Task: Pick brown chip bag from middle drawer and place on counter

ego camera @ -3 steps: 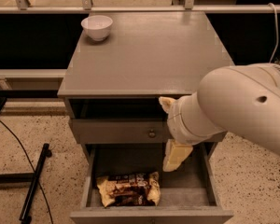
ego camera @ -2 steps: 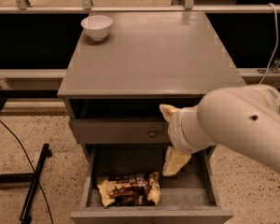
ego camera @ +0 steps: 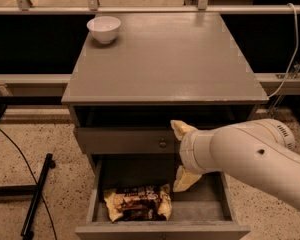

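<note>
The brown chip bag [ego camera: 137,202] lies crumpled on the floor of the open middle drawer [ego camera: 200,210], toward its front left. My gripper [ego camera: 175,156] is open, with its cream fingers [ego camera: 184,179] spread one above the other in front of the knobbed drawer front. Its lower finger hangs just inside the drawer, up and to the right of the bag, and does not touch it. The grey counter [ego camera: 165,59] is above. My white arm covers the drawer's right side.
A white bowl [ego camera: 104,29] stands on the counter's back left corner. The shut drawer front with a small round knob [ego camera: 162,143] sits above the open drawer. A black stand leg and cable [ego camera: 35,196] lie on the floor at left. A rail runs behind the cabinet.
My gripper and arm have moved down, so the lower finger now reaches into the open drawer. The bag has not moved.
</note>
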